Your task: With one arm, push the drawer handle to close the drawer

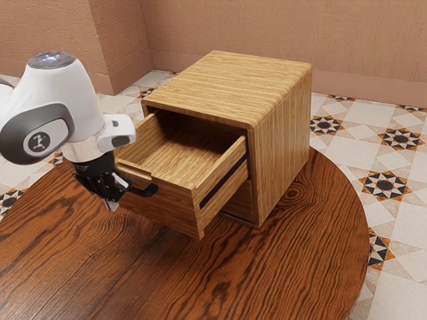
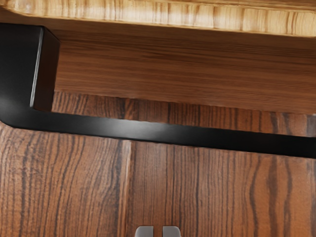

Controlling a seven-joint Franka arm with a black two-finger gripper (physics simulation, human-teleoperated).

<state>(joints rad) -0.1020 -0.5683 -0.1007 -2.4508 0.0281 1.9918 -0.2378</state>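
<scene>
Nearest the exterior camera is my white arm (image 1: 80, 100), reaching down from the exterior view's left over the round wooden table (image 1: 293, 280). At its end, my gripper (image 1: 112, 205) is narrow, its 2 fingertips (image 2: 172, 231) close together with a slim gap between them, and nothing held. Just beside it is the black handle (image 1: 147, 192) on the front of the drawer (image 1: 163, 208); the wrist view shows the fingertips apart from its bar. That 1 drawer stands pulled well out of the wooden cabinet (image 1: 283, 143).
</scene>
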